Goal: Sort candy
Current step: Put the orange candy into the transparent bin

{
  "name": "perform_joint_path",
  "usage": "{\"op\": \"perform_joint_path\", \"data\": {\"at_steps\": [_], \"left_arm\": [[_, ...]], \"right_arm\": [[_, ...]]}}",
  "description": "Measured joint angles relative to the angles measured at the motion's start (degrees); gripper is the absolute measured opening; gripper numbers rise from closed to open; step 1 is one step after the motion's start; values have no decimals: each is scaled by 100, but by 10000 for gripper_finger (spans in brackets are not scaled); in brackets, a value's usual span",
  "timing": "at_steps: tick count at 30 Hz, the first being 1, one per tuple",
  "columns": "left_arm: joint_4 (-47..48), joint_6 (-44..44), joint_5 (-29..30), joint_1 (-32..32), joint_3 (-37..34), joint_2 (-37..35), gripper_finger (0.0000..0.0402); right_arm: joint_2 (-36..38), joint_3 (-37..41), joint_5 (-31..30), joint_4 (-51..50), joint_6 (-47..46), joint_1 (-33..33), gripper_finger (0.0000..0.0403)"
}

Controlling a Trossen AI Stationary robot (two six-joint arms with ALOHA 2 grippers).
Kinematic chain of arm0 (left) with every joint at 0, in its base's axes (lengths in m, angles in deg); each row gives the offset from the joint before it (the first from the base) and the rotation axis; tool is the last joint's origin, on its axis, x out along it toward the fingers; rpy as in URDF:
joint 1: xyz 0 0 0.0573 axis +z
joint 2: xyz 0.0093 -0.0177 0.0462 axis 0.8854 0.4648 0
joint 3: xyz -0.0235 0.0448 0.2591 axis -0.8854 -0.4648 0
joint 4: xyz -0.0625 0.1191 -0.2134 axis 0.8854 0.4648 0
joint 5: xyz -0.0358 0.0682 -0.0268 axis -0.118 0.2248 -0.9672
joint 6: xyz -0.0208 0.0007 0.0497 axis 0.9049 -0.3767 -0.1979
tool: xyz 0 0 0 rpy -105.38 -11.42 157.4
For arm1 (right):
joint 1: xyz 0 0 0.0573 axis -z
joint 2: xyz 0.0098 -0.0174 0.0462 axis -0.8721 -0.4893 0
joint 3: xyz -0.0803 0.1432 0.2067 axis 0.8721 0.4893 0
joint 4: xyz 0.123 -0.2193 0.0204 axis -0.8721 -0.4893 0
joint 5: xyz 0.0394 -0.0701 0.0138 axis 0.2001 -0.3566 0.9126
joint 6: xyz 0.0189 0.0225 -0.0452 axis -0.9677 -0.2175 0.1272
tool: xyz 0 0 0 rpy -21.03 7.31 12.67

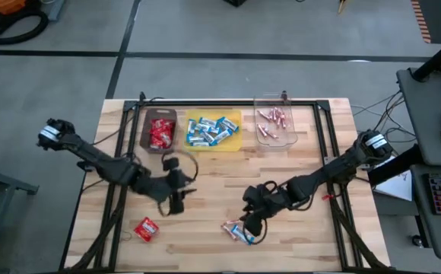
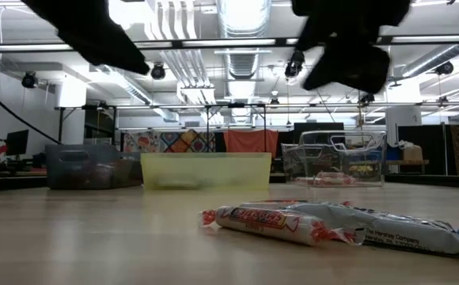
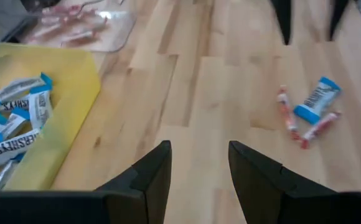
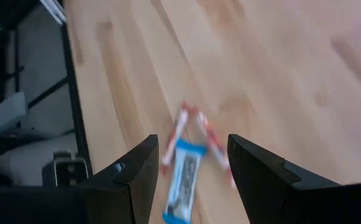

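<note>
A small heap of candy lies near the table's front edge: a blue-and-white bar (image 4: 183, 177) with two slim pink sticks (image 4: 179, 134) beside it, also seen as the heap (image 1: 236, 230). My right gripper (image 1: 249, 221) hangs open just above it, its fingers on either side of the bar in the right wrist view, touching nothing. One red packet (image 1: 146, 228) lies alone at the front left. My left gripper (image 1: 176, 204) hovers open and empty over bare wood at mid-table, between the red packet and the yellow bin (image 1: 213, 129).
Three bins stand in a row at the far edge: a brown one (image 1: 160, 131) with red packets, the yellow one with blue-and-white bars, a clear one (image 1: 274, 125) with pink sticks. Black frame rails (image 1: 118, 190) run along the table's sides. Bare wood lies between the bins and the arms.
</note>
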Motion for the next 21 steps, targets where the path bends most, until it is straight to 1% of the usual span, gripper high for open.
{"op": "perform_joint_path", "data": {"at_steps": [4, 7, 8, 13, 18, 21], "left_arm": [[-21, 250, 719, -740, 20, 118, 143], [-142, 267, 1073, -1084, 65, 256, 143], [-200, 264, 1127, -1158, 65, 286, 143], [-350, 259, 1189, -1300, 68, 400, 143], [-348, 253, 1187, -1312, 68, 485, 143], [-339, 243, 1186, -1320, 68, 517, 143]], "right_arm": [[-57, 0, -85, -336, -666, -199, 182], [-291, 0, -87, -282, -788, -312, 182], [-398, -1, -63, -239, -654, -343, 182], [-934, -133, -121, -298, 665, -534, 182], [-1277, -372, -697, -293, 1466, -589, 182], [-1378, -485, -879, -263, 1791, -582, 181]]}}
